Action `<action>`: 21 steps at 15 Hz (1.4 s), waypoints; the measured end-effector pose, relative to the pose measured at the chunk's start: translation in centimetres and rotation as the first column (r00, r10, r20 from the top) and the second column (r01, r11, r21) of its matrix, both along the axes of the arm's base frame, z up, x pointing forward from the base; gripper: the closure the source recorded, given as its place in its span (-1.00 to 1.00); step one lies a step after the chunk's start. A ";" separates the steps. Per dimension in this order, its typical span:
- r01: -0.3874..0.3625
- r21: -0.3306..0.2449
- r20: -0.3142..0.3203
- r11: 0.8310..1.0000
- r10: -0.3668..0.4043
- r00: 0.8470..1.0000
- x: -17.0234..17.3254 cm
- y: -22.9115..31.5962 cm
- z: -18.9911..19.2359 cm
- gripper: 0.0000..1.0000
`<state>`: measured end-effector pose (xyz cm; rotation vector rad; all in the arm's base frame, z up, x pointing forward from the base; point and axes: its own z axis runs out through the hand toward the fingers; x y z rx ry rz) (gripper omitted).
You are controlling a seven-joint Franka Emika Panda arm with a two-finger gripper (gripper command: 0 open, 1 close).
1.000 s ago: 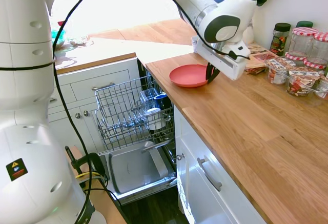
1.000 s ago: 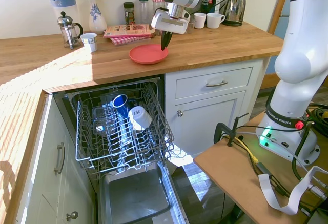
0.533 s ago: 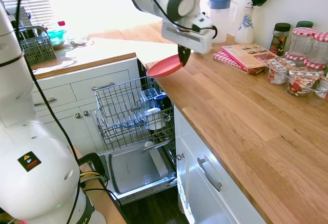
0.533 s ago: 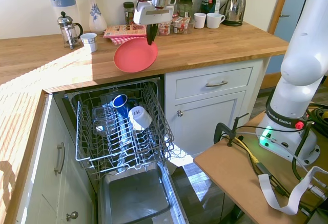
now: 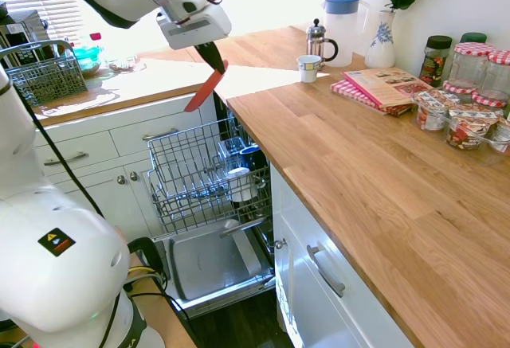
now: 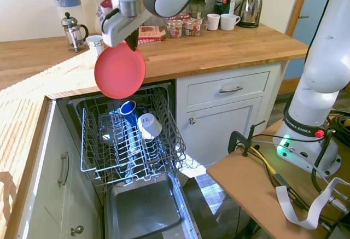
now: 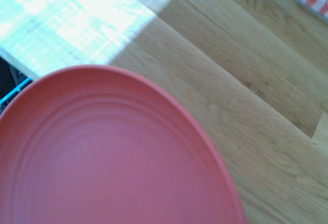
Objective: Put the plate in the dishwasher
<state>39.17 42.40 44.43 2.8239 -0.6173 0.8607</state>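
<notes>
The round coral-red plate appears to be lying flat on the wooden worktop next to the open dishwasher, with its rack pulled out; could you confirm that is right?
Not quite: the round coral-red plate is not lying on the wooden worktop. The gripper holds it by its rim, hanging nearly on edge in the air above the pulled-out grey wire rack of the open white dishwasher. The second exterior view shows this; the rest is right.

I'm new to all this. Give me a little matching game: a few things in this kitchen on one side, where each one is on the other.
1. round coral-red plate
2. small white cup
3. glass coffee press
4. shiny steel kettle

A. on the wooden counter beside the blue-lidded jug
B. in the dishwasher's wire rack
C. hanging from the robot's hand
D. at the counter's far end, beside two white mugs

Pairs: 1-C, 2-B, 3-A, 4-D
</notes>
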 end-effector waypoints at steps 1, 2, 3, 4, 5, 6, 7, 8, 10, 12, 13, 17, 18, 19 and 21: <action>-0.018 -0.056 0.047 0.998 0.020 0.999 -2.4 3.0 -1.6 1.00; -0.035 -0.111 0.094 0.993 0.045 0.995 -4.3 5.5 -3.6 1.00; -0.050 -0.166 0.130 0.985 0.072 0.989 -5.7 7.6 -6.2 1.00; -0.057 -0.215 0.146 0.975 0.090 0.985 -6.4 9.0 -9.0 1.00; -0.058 -0.258 0.149 0.964 0.099 0.984 -6.4 10.2 -11.7 1.00; -0.057 -0.289 0.149 0.956 0.104 0.983 -6.1 11.2 -13.9 1.00; -0.055 -0.309 0.142 0.950 0.103 0.984 -5.6 12.0 -15.8 1.00; -0.051 -0.321 0.134 0.946 0.099 0.986 -5.4 12.9 -17.3 1.00; -0.055 -0.338 0.128 0.939 0.104 0.986 -5.5 14.3 -19.4 1.00; -0.057 -0.355 0.136 0.933 0.112 0.984 -6.0 15.4 -20.1 1.00; -0.055 -0.366 0.150 0.929 0.117 0.982 -5.9 15.6 -20.0 1.00; -0.057 -0.438 0.202 0.897 0.160 0.966 -5.4 15.2 -20.0 1.00; -0.066 -0.472 0.206 0.879 0.183 0.961 -5.6 14.9 -20.4 1.00; -0.077 -0.502 0.206 0.862 0.206 0.957 -6.0 14.5 -21.1 1.00; -0.107 -0.552 0.190 0.827 0.250 0.949 -7.3 13.7 -23.2 1.00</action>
